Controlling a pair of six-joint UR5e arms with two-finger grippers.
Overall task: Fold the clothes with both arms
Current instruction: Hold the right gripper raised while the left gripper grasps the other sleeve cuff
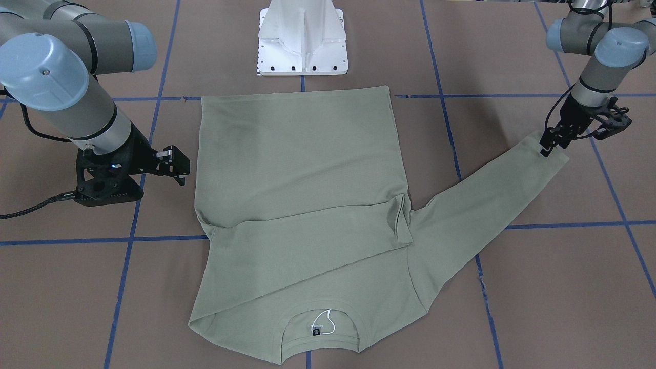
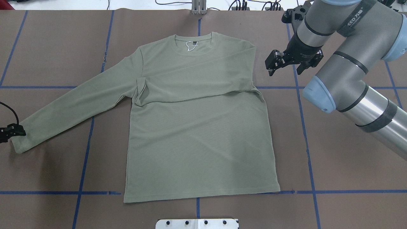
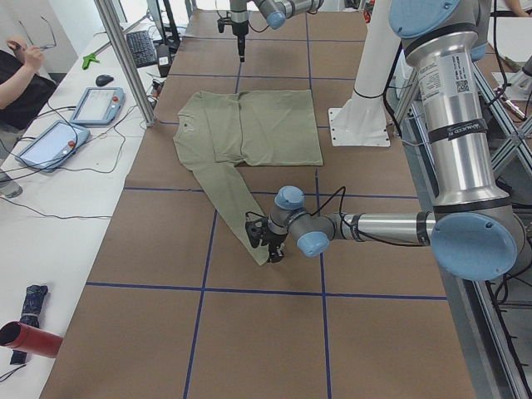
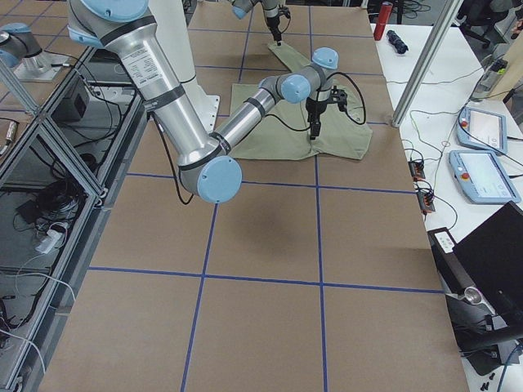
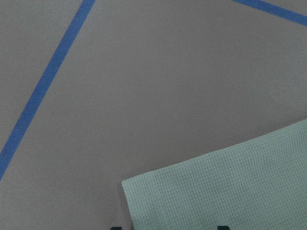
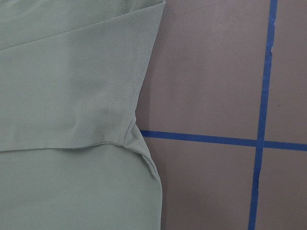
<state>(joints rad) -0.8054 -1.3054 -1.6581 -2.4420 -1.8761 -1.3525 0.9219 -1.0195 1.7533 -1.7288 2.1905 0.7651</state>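
Note:
The sage-green long-sleeved shirt [image 2: 197, 136] lies flat on the brown table with its collar and white string loop [image 2: 190, 46] on the far side. One sleeve is folded across the chest [image 2: 190, 86]. The other sleeve [image 2: 73, 108] stretches out toward my left side. My left gripper [image 1: 547, 147] is down at that sleeve's cuff [image 5: 230, 191]. It is open, and its fingertips [image 5: 221, 227] straddle the cuff edge. My right gripper [image 2: 272, 66] is open and empty, and hovers just beside the shirt's folded shoulder edge [image 6: 144, 86].
The white metal pedestal [image 1: 302, 41] stands just past the shirt's hem. Blue tape lines [image 2: 86, 149] grid the brown table. In the exterior left view an operator [image 3: 21, 75] sits at a side bench with tablets [image 3: 96, 104]. My right arm's large elbow [image 2: 346, 86] hangs over the table's right side.

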